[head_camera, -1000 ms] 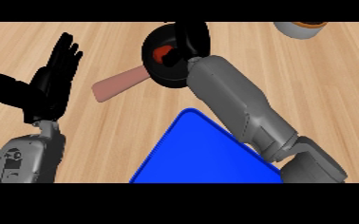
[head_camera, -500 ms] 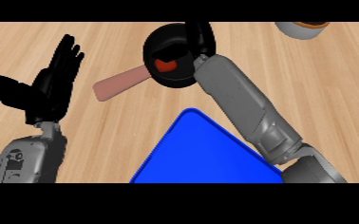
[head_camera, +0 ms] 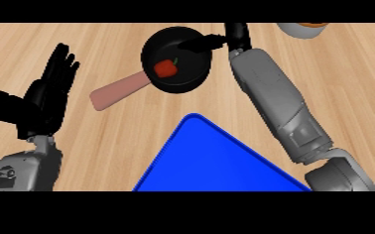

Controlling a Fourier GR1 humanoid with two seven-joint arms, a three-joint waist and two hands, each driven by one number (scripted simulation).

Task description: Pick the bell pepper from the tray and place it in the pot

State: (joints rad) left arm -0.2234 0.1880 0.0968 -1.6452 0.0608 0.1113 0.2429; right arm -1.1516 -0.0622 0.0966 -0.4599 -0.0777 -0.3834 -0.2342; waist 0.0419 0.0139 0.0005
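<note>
text: none legible; labels: none; brands: none; numbers: none; signs: none

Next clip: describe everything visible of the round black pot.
The round black pot stands upright on the wooden counter, beyond the blue tray's far corner. It looks dark and matte, with a flat pinkish handle pointing toward lower left. A red bell pepper with a green stem lies inside. The right hand reaches over its upper right rim; contact cannot be told.
</note>
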